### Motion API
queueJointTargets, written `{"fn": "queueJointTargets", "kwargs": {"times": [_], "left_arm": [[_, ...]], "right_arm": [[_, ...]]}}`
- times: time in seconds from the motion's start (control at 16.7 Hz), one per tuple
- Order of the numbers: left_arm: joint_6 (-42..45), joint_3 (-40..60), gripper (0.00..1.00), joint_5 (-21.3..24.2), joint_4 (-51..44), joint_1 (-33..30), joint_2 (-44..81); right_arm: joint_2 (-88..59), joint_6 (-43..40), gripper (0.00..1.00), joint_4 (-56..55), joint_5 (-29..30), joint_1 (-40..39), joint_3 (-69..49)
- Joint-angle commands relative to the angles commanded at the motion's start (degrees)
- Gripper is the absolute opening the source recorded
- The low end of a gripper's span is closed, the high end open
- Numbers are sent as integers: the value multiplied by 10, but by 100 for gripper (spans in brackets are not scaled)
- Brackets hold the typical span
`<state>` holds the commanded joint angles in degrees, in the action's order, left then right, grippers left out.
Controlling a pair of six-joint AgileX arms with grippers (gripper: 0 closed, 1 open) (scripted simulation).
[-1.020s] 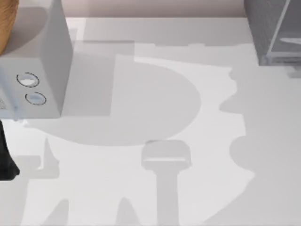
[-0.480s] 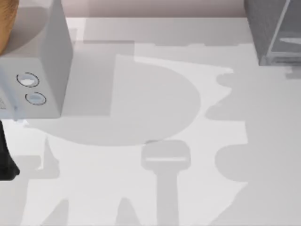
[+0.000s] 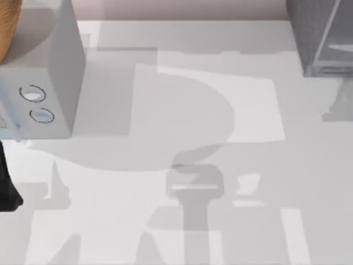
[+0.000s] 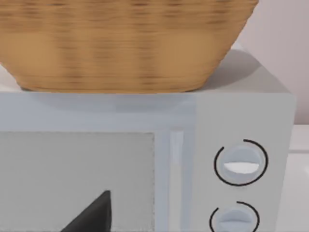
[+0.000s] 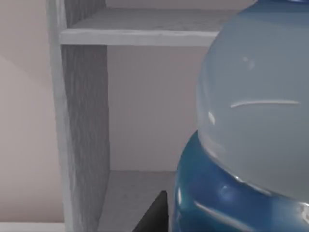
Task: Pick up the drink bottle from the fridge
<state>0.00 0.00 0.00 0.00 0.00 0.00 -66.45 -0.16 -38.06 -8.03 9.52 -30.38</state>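
Note:
The drink bottle (image 5: 251, 145) stands very close in the right wrist view, with a pale upper body and a glossy blue lower body. It is in front of the fridge's pale shelf (image 5: 140, 30). A dark part of my right gripper (image 5: 155, 215) shows right beside the bottle's blue base. In the top view the fridge (image 3: 320, 38) is the dark grey cabinet with a clear panel at the back right corner. My left arm (image 3: 7, 185) is parked at the left edge, and a dark tip of my left gripper (image 4: 94, 216) faces the light grey box.
A light grey box with two round dials (image 3: 38, 83) stands at the back left, its dials (image 4: 240, 163) close in the left wrist view. A woven basket (image 4: 125, 43) sits on top of it. Broad shadows lie across the white table (image 3: 182, 110).
The rounded shadows on the right half of the table have gone, and straight-edged shadow now covers the front. The fridge, the dial box and the left arm have not moved.

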Motion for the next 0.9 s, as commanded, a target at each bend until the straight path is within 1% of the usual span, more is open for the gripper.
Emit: {"fn": "queueJointTargets", "kwargs": {"times": [0.3, 0.48, 0.72, 0.9], "left_arm": [[0, 0, 100, 0, 0, 0, 0], [0, 0, 100, 0, 0, 0, 0], [0, 0, 100, 0, 0, 0, 0], [0, 0, 100, 0, 0, 0, 0]], "right_arm": [[329, 3, 0, 179, 35, -40, 146], [490, 4, 0, 271, 54, -63, 220], [625, 3, 0, 356, 74, -87, 285], [663, 2, 0, 380, 80, -95, 303]]}}
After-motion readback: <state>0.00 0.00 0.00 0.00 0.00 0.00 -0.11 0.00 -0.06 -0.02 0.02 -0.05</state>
